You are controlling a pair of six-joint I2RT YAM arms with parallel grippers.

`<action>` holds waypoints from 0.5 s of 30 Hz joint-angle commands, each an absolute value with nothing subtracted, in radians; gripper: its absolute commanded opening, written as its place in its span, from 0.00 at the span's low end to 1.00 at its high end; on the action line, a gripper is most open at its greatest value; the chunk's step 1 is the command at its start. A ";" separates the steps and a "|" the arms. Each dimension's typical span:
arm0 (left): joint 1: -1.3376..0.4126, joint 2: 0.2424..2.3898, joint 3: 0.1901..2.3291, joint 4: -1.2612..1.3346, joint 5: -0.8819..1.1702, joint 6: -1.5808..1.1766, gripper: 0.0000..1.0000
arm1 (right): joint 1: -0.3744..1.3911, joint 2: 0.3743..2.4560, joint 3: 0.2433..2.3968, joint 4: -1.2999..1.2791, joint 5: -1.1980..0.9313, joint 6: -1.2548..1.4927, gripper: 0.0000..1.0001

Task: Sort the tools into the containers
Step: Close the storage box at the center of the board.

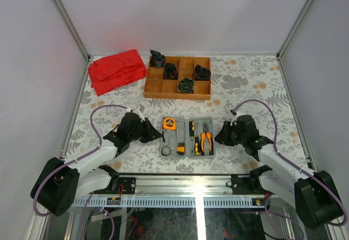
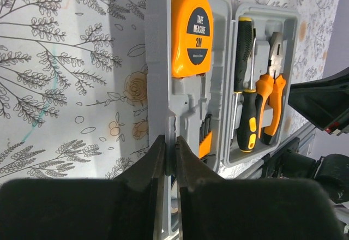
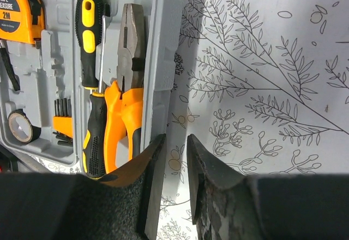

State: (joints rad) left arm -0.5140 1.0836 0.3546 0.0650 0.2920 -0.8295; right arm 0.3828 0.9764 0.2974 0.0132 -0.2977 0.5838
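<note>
The grey tool case [image 1: 187, 121] lies open between my two grippers. Its recesses hold the orange tape measure [image 2: 191, 33], two black-and-yellow screwdrivers [image 3: 92, 87], the orange-handled pliers [image 3: 128, 87], a small yellow piece [image 3: 62, 125] and a thin black ring [image 3: 22, 126]. My left gripper [image 2: 170, 153] is shut on the case's left rim [image 2: 155, 60], a thin grey wall pinched between its fingers. My right gripper [image 3: 173, 147] stands at the case's right rim [image 3: 163, 43]. Its jaws are a little apart, with only tablecloth showing between them, and its left finger overlaps the rim.
A brown wooden compartment tray [image 1: 178, 95] with black coiled bundles [image 1: 187, 85] stands behind the case. A red cloth [image 1: 115, 70] lies at the back left. The metal rail [image 1: 180, 183] runs along the near edge, and white walls close in the sides.
</note>
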 commanded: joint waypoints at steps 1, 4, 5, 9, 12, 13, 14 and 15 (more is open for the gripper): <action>-0.542 1.061 0.424 0.207 0.454 -0.906 0.00 | 0.411 0.940 0.316 0.187 -0.508 0.642 0.31; -0.547 1.058 0.433 0.207 0.456 -0.913 0.00 | 0.412 0.939 0.310 0.210 -0.525 0.651 0.31; -0.548 1.056 0.435 0.208 0.456 -0.914 0.00 | 0.411 0.938 0.307 0.219 -0.531 0.656 0.31; -0.559 1.056 0.449 0.204 0.452 -0.916 0.00 | 0.412 0.915 0.295 0.249 -0.538 0.674 0.30; -0.572 1.060 0.455 0.205 0.442 -0.918 0.00 | 0.412 0.905 0.287 0.271 -0.554 0.689 0.30; -0.577 1.061 0.456 0.204 0.439 -0.919 0.00 | 0.412 0.905 0.284 0.282 -0.562 0.694 0.30; -0.581 1.066 0.458 0.206 0.434 -0.919 0.00 | 0.411 0.908 0.281 0.294 -0.570 0.700 0.30; -0.585 1.071 0.460 0.209 0.432 -0.919 0.00 | 0.412 0.911 0.277 0.307 -0.578 0.708 0.30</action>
